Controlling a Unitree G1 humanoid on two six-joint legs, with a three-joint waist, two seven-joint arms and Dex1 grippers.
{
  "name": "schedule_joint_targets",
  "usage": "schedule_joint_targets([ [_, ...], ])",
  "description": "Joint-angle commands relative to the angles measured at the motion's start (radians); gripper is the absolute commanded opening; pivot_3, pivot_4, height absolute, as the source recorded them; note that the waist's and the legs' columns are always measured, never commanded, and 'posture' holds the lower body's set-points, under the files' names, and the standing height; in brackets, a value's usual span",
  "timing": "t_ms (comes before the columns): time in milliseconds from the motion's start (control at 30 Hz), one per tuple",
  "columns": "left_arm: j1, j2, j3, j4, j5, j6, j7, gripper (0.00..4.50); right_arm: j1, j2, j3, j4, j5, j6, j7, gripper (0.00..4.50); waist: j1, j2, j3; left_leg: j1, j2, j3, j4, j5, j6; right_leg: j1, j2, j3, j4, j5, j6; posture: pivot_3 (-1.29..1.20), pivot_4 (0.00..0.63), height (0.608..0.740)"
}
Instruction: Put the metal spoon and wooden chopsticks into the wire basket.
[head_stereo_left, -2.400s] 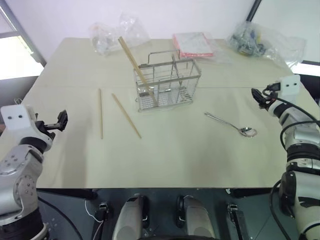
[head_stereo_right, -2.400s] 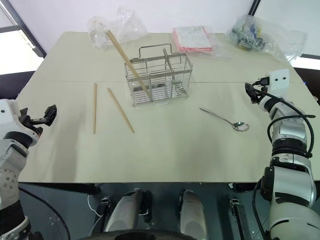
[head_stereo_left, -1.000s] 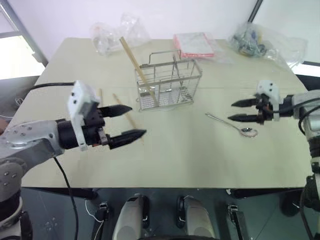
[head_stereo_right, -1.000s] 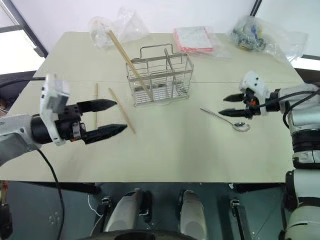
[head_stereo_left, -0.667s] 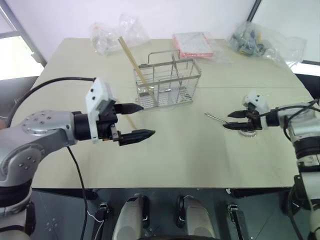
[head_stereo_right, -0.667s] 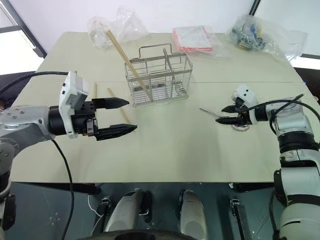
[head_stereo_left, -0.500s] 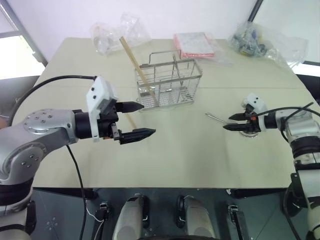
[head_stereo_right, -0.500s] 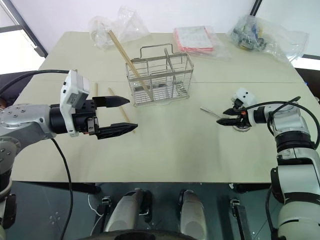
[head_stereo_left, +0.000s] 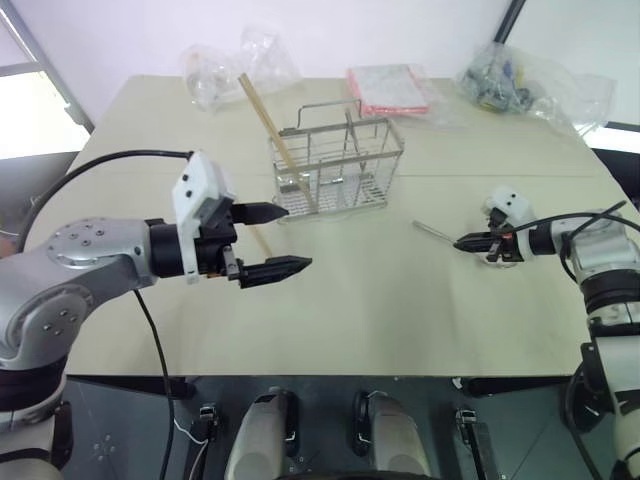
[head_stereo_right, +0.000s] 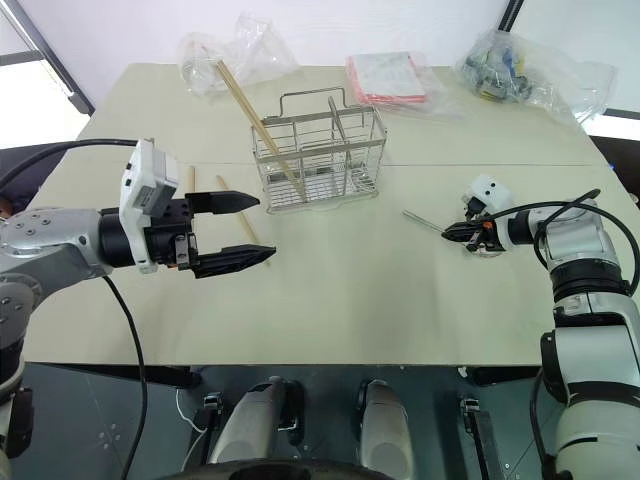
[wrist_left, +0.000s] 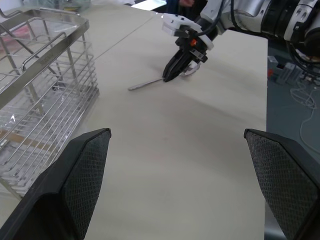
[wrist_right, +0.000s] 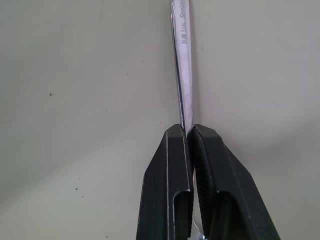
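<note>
The right gripper (wrist_right: 189, 131) is clamped on the long thin handle of the shiny silver metal spoon (wrist_right: 182, 65) lying on the pale table (head_stereo_left: 380, 310), while the left gripper (head_stereo_left: 285, 240), fingers spread wide, hovers just beside the silver wire basket (head_stereo_left: 335, 165) holding two pale wooden chopsticks (head_stereo_left: 268, 120).

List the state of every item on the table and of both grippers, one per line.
metal spoon: flat on the table, handle pinched.
right gripper: shut on the spoon handle.
left gripper: open, holding nothing, above the table.
wire basket: upright, two chopsticks leaning inside.
loose chopsticks: lying on the table, partly hidden by the left gripper.
</note>
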Motion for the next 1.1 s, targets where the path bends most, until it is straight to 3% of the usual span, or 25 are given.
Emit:
schedule_joint_targets([
  [33, -0.033, -0.013, 0.031, 0.011, 0.011, -0.031, 0.023, 4.5, -0.059, 0.008, -0.101, -0.056, 0.085, 0.054, -0.034, 0.03, -0.001, 0.0, 0.0, 0.0, 0.0, 0.0, 0.0, 0.0, 0.0, 0.0, 0.0, 0.0, 0.0, 0.0, 0.0, 0.0, 0.15, 0.699],
  [200, -0.112, -0.043, 0.066, 0.079, -0.002, -0.024, 0.08, 4.5, -0.092, 0.032, -0.253, -0.2, 0.253, 0.224, -0.073, 0.03, 0.001, 0.001, 0.0, 0.0, 0.0, 0.0, 0.0, 0.0, 0.0, 0.0, 0.0, 0.0, 0.0, 0.0, 0.0, 0.0, 0.15, 0.699],
  [300, -0.153, -0.039, 0.058, 0.106, 0.018, -0.032, 0.071, 4.5, -0.202, 0.072, -0.351, -0.258, 0.351, 0.341, -0.187, 0.03, 0.0, 0.001, 0.0, 0.0, 0.0, 0.0, 0.0, 0.0, 0.0, 0.0, 0.0, 0.0, 0.0, 0.0, 0.0, 0.0, 0.15, 0.699],
  [500, -0.209, -0.059, 0.032, 0.158, 0.056, -0.048, 0.059, 4.5, -0.35, 0.222, -0.385, -0.337, 0.445, 0.399, -0.325, 0.03, -0.004, 0.001, 0.0, 0.0, 0.0, 0.0, -0.001, 0.0, 0.0, -0.001, 0.0, 0.0, 0.002, 0.0, 0.0, 0.0, 0.15, 0.699],
  [767, -0.24, -0.082, 0.025, 0.172, 0.097, -0.06, 0.065, 4.5, -0.381, 0.449, -0.336, -0.288, 0.374, 0.215, -0.561, 0.03, -0.003, 0.001, 0.0, -0.001, -0.001, 0.0, -0.001, 0.0, 0.0, -0.001, 0.0, 0.0, 0.003, 0.0, 0.0, 0.0, 0.15, 0.699],
  [967, -0.224, -0.073, 0.062, 0.142, 0.083, -0.037, 0.092, 4.5, -0.405, 0.537, -0.353, -0.159, 0.336, -0.023, -0.695, 0.03, -0.007, 0.001, 0.0, -0.001, -0.001, 0.0, -0.001, 0.001, 0.0, -0.001, 0.0, 0.0, 0.003, 0.0, 0.0, 0.0, 0.15, 0.699],
  [1100, -0.216, -0.067, 0.086, 0.131, 0.075, -0.026, 0.11, 4.5, -0.404, 0.563, -0.339, -0.106, 0.341, -0.048, -0.694, 0.03, -0.019, 0.001, 0.001, -0.001, -0.001, -0.001, -0.001, 0.001, -0.001, -0.001, 0.001, 0.0, 0.003, 0.0, 0.0, 0.0, 0.15, 0.699],
])
